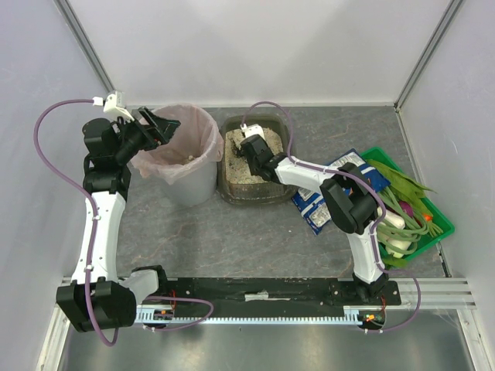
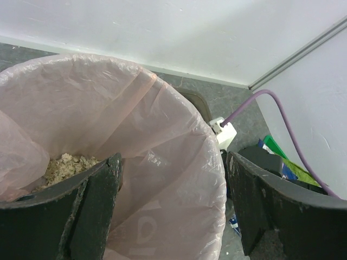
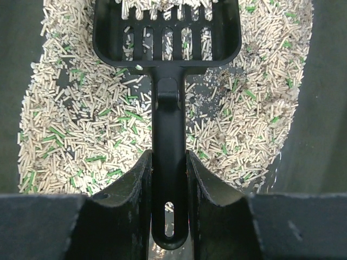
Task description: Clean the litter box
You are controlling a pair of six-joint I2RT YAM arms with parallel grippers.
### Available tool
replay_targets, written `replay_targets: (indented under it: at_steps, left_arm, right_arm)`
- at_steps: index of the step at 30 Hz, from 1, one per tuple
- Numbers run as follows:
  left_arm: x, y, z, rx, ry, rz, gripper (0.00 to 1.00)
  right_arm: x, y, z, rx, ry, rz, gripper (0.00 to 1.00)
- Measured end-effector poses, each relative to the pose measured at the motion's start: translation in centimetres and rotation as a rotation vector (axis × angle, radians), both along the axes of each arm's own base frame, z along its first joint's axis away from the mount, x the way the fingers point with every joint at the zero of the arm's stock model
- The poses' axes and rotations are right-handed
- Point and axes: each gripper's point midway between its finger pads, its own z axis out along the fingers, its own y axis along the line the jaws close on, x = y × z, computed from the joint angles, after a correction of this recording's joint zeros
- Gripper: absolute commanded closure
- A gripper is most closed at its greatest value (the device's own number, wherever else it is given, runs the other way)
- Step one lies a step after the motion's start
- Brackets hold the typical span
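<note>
Grey table (image 1: 255, 239): pink-lined bin (image 1: 189, 185) back left, litter box (image 1: 247, 195) just beside it on its right, back centre. Pellets (image 3: 81, 124) cover most of the box floor. Right gripper (image 3: 169, 162) clamps the handle of the black slotted scoop (image 3: 168, 103), its head down in the pellets. Left gripper (image 2: 173, 179) is spread wide over the bin rim.

Wide-open left pincer (image 2: 173, 203) on a bent arm; right pincer (image 3: 169, 176) tight around scoop handle (image 3: 168, 122), arm outstretched.
</note>
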Motion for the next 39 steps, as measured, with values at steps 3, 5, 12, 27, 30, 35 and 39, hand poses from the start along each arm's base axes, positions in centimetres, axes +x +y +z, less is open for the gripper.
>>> replay_targets:
  at_steps: [3,5,12,27,30,35,39]
  left_arm:
    - [0.1,0.0,-0.1,-0.001,0.002,-0.002,0.16]
    - [0.1,0.0,-0.1,-0.001,0.003,-0.003,0.16]
    - [0.2,-0.1,-0.1,-0.006,0.004,-0.006,0.16]
    - [0.2,-0.1,-0.1,-0.016,0.005,-0.006,0.16]
    - [0.2,-0.1,-0.1,-0.019,0.005,-0.007,0.16]
    - [0.1,-0.2,0.0,-0.023,0.002,-0.018,0.16]
    - [0.1,-0.3,0.0,-0.024,0.002,-0.019,0.16]
  right_arm:
    - [0.0,-0.1,-0.6,0.005,-0.012,-0.003,1.0]
    - [0.0,0.2,-0.6,0.014,-0.023,0.0,1.0]
    - [0.2,1.1,-0.1,0.038,-0.054,0.01,1.0]
    - [0.3,2.1,0.2,0.004,-0.055,0.024,1.0]
    - [-0.1,1.9,0.1,-0.008,-0.033,0.02,1.0]
    - [-0.8,1.5,-0.5,-0.021,0.002,0.008,1.0]
    - [-1.4,1.1,-0.2,-0.028,0.023,0.0,1.0]
